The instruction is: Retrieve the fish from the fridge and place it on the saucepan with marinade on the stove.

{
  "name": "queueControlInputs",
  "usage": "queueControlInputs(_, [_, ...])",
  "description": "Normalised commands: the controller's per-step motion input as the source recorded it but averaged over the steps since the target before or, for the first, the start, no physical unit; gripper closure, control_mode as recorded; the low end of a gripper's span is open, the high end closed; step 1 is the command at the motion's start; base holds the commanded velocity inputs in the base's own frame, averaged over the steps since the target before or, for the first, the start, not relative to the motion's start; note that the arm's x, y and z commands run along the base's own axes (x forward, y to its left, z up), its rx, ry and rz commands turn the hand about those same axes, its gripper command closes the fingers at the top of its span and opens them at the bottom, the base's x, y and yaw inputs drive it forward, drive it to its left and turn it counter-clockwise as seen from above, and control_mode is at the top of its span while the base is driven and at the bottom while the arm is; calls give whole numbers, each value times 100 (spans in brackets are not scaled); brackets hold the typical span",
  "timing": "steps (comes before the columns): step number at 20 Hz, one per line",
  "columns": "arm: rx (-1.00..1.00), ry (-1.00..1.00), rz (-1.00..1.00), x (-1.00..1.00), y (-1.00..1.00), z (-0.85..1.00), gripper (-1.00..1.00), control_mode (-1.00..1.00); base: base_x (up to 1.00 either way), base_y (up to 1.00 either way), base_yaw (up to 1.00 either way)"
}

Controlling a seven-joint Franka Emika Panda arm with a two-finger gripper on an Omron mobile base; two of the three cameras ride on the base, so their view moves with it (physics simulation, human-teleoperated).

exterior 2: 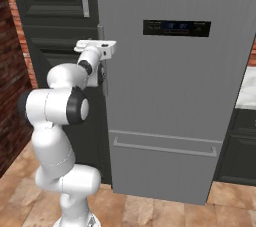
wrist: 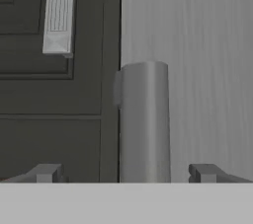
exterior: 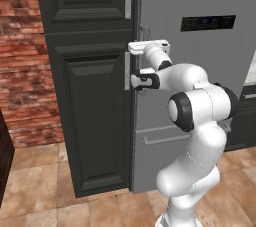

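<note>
Red brick wall point(exterior: 20, 61) and tan floor tiles point(exterior: 45, 196) frame the left base view, where a dark panelled cabinet point(exterior: 90, 96) stands directly left of the fridge point(exterior: 200, 1), its flat grey door shut and a small dark display panel point(exterior: 208, 22) high on it. A horizontal bar handle point(exterior: 160, 138) crosses the lower drawer. The white arm point(exterior: 200, 116) reaches up from the lower right, carrying the end effector point(exterior: 134, 66) to the seam between cabinet and fridge, at the upright door handle point(exterior: 145, 32).

From the right base view, the fridge point(exterior 2: 170, 96) takes the centre, display panel point(exterior 2: 176, 28) near its top and the drawer handle point(exterior 2: 165, 148) low down. The arm point(exterior 2: 55, 111) rises at the lower left, and the end effector point(exterior 2: 102, 68) sits at the door's left edge, against the upright handle point(exterior 2: 104, 90).

Looking along the hand, the two finger tips point(wrist: 47, 172) stand wide apart at the bottom, one on either side of the grey upright handle point(wrist: 144, 119), not closed on it and holding nothing. Fridge door point(wrist: 207, 60) lies to the right; the dark cabinet point(wrist: 54, 114) with its pale pull point(wrist: 58, 13) lies to the left.
</note>
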Motion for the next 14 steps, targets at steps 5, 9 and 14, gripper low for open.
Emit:
queueControlInputs(5, [0, -1, 0, 28, -2, 0, -100, -100, 0, 0, 0])
queueControlInputs(9, [0, 0, 0, 27, 0, 0, -100, -100, 0, 0, 0])
queueControlInputs(14, [0, 0, 0, 17, 0, 0, -100, -100, 0, 0, 0])
